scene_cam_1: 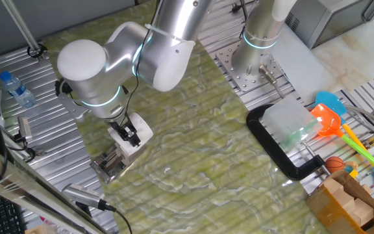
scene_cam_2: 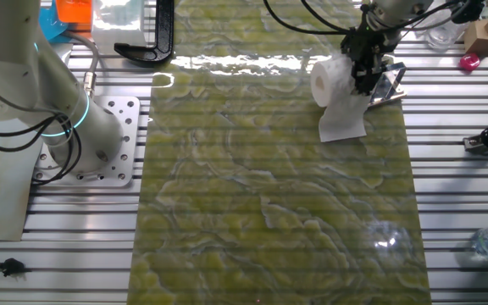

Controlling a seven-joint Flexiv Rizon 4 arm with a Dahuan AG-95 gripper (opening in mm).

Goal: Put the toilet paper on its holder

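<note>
The toilet paper (scene_cam_2: 332,80), a plump white roll trailing a loose sheet, sits beside the metal holder (scene_cam_2: 385,88) on the green mat. The gripper (scene_cam_2: 364,71) seemingly clamps its side.

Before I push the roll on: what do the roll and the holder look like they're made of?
The toilet paper: soft matte white paper, with a loose sheet hanging limp below the roll. The holder: apparently bare metal, silver-grey and glossy, catching bright glints; likely steel or chrome-plated, though the finish alone can't settle which. The gripper stands at the roll, its fingers dark and matte.
</note>
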